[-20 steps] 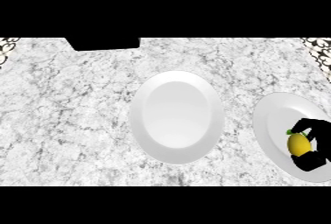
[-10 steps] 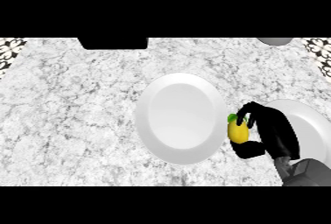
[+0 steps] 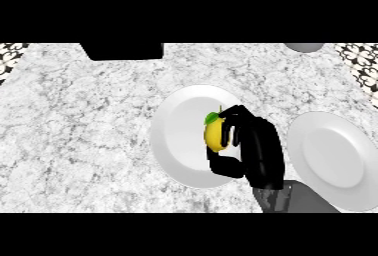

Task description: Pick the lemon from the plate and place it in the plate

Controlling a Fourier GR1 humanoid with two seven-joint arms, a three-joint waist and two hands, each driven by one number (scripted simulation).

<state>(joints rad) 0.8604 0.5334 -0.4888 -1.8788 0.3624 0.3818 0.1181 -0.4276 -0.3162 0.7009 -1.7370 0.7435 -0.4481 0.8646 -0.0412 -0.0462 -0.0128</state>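
My right robot hand (image 3: 255, 150) comes in from the lower edge on a grey forearm (image 3: 291, 200) and sits over the right half of the middle plate (image 3: 177, 135). Its fingers (image 3: 240, 120) and thumb (image 3: 225, 167) are curled round the lemon (image 3: 215, 134), which I hold at the hand's left side: the yellow fruit shows between the fingers above and the thumb below, with its small green leaf (image 3: 212, 118) poking out at the top. The lemon is over the white inside of this middle plate, nearer its centre than its right rim; I cannot tell whether it touches the plate's surface. A second white plate (image 3: 336, 160) lies on the marbled counter (image 3: 81, 125) to the right of my hand, just beside the forearm, with nothing on the part that shows. At the far edge of the counter there is a dark block (image 3: 122, 51), and a grey rounded thing (image 3: 304, 47) shows at the upper right.
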